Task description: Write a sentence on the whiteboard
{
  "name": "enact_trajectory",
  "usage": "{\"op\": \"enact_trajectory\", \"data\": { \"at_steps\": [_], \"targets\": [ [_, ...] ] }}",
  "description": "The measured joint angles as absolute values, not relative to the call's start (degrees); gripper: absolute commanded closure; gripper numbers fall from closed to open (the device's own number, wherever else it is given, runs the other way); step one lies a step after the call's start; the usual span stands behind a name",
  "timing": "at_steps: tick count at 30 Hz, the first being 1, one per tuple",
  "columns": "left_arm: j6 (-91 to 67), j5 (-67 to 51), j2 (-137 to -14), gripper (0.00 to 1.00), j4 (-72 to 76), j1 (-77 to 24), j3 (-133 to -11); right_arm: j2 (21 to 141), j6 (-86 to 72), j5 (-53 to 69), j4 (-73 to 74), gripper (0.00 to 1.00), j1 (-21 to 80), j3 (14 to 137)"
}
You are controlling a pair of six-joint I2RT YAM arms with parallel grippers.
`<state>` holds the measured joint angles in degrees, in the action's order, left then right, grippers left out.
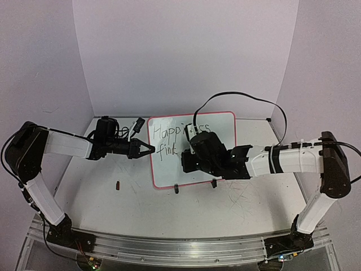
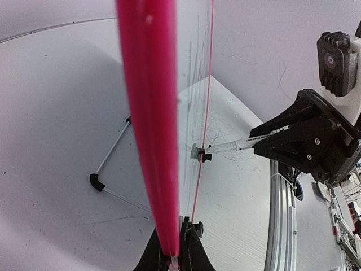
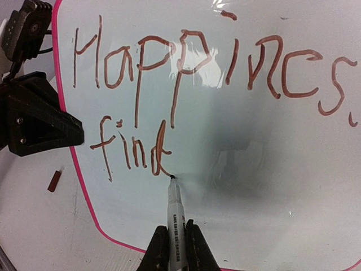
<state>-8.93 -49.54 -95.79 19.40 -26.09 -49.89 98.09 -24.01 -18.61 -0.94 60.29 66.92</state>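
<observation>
Marker (image 3: 176, 212) tip on the whiteboard (image 3: 271, 169), its frame gripped from the other side

Top view: the whiteboard stands on two clip feet (image 1: 176, 189) on the table (image 1: 242, 197). The left gripper (image 1: 149, 149) meets its left edge and the right gripper (image 1: 187, 160) is close in front of its face. Left wrist: the fingers (image 2: 192, 251) are clenched on the pink frame, which runs straight up from them, and the marker reaches in to the board from their right. Right wrist: the fingers (image 3: 194, 248) are clenched on the marker, which points straight ahead with its tip touching the board just below the "d". The sentence (image 3: 138, 84) lies above the tip, "Happiness" over "find". A small brown piece (image 3: 53, 182) lies on the table to the left of the fingers
</observation>
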Motion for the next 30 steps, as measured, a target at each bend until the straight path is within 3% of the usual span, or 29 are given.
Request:
{"op": "enact_trajectory", "data": {
  "at_steps": [30],
  "targets": [
    [-8.90, -49.79, -96.09, 1.00, 19.27, -26.24, -50.37, 91.63, -19.90, -13.88, -3.38, 1.00, 58.06, 62.60]
  ]
}}
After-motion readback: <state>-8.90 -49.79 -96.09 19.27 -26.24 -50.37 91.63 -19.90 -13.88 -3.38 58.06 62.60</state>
